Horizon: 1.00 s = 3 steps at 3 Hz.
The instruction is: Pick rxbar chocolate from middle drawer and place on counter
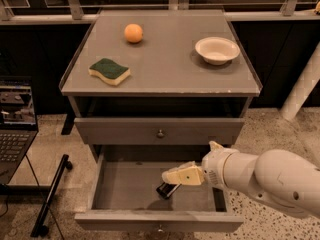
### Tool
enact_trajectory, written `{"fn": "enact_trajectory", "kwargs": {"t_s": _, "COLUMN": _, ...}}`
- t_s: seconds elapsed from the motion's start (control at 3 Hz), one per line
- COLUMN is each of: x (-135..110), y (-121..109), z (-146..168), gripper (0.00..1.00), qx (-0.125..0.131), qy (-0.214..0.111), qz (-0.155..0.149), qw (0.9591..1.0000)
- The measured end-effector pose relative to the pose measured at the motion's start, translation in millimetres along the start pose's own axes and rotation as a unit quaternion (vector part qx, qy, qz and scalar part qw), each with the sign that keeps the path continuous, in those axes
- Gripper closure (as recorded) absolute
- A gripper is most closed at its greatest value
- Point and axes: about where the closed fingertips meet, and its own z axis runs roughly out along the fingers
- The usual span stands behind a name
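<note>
The middle drawer (120,194) is pulled open below the counter (165,59). The rxbar chocolate (167,189), a small black bar, lies on the drawer floor near its middle. My gripper (172,176) reaches in from the right and hangs just above the bar, covering its far end. The white arm fills the lower right of the view.
On the counter lie a green-and-yellow sponge (109,71), an orange (133,33) and a white bowl (217,49). A shut drawer front with a knob (160,133) sits above the open drawer. A laptop (14,129) stands at the left, with a black bar (50,196) on the floor.
</note>
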Motion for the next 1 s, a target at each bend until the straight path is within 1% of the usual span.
{"fn": "enact_trajectory", "kwargs": {"t_s": 0.33, "x": -1.6, "y": -0.9, "z": 1.2, "gripper": 0.00, "qx": 0.002, "qy": -0.002, "qz": -0.003, "qw": 1.0000}}
{"fn": "enact_trajectory", "kwargs": {"t_s": 0.67, "x": 1.7, "y": 1.8, "z": 6.5, "gripper": 0.00, "qx": -0.038, "qy": -0.012, "qz": -0.008, "qw": 0.9992}}
{"fn": "enact_trajectory", "kwargs": {"t_s": 1.0, "x": 21.9, "y": -14.5, "z": 32.8, "gripper": 0.00, "qx": -0.087, "qy": -0.031, "qz": -0.017, "qw": 0.9956}}
